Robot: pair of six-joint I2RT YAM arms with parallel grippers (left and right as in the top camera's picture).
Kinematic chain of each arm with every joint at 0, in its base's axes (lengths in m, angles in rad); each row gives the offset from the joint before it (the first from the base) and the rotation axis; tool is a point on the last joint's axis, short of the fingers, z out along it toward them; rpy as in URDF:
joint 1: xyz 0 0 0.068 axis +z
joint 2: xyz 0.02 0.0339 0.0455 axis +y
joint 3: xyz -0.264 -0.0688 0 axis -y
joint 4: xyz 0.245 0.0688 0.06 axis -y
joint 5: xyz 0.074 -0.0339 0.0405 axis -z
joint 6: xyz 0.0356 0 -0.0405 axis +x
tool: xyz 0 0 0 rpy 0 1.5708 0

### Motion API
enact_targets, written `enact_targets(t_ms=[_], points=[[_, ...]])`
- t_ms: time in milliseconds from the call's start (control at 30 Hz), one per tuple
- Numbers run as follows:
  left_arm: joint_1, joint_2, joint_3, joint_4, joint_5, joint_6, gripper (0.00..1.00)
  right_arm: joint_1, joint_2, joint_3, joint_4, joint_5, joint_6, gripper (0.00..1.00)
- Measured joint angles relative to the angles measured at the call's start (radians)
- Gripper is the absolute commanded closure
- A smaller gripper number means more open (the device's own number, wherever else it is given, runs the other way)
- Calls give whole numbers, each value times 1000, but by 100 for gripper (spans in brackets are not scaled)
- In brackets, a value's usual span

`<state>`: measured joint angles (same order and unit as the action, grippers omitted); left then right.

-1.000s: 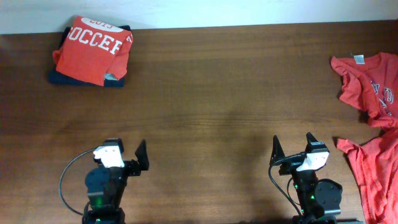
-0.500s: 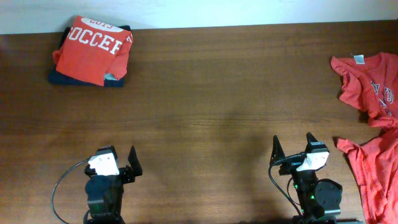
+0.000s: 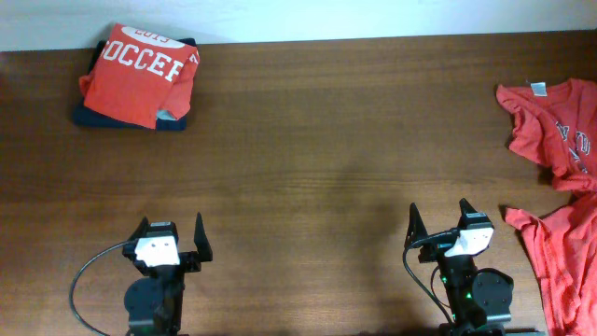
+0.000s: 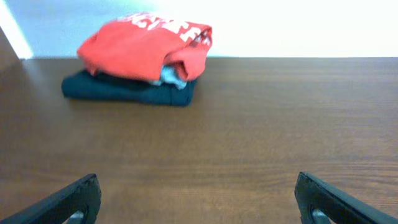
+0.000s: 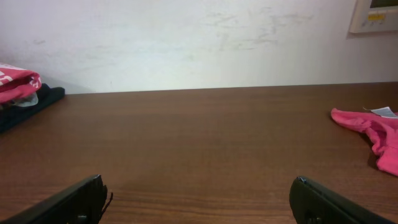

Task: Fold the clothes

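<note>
A folded orange-red shirt with white "SOCCER" lettering [image 3: 140,75] lies at the far left on a folded dark navy garment [image 3: 126,118]; the left wrist view shows the shirt [image 4: 146,53] straight ahead, far off. Two unfolded orange-red shirts lie at the right edge, one spread at the back [image 3: 550,126] and one crumpled near the front [image 3: 564,266]. My left gripper [image 3: 170,231] stands open and empty at the front left, fingers wide apart [image 4: 68,202]. My right gripper [image 3: 437,219] is open and empty at the front right, a short way left of the crumpled shirt.
The brown wooden table [image 3: 317,159] ends at a white wall behind. In the right wrist view the folded stack [image 5: 18,87] sits far left and a shirt edge [image 5: 373,130] at the right. A wall control panel [image 5: 379,15] hangs top right.
My left arm has drawn back and swung left, so its gripper now points straight up the table. The right arm and the clothes have not moved.
</note>
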<state>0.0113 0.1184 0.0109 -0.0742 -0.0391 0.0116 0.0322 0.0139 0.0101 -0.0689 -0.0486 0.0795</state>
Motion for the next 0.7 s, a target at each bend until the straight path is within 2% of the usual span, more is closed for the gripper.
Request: enact_targets(t_ms=[300, 700], points=[[-10, -97, 0, 0, 0, 31, 1, 0, 0, 0, 0, 0, 0, 1], [-24, -103, 0, -1, 1, 34, 1, 0, 0, 0, 0, 0, 0, 1]])
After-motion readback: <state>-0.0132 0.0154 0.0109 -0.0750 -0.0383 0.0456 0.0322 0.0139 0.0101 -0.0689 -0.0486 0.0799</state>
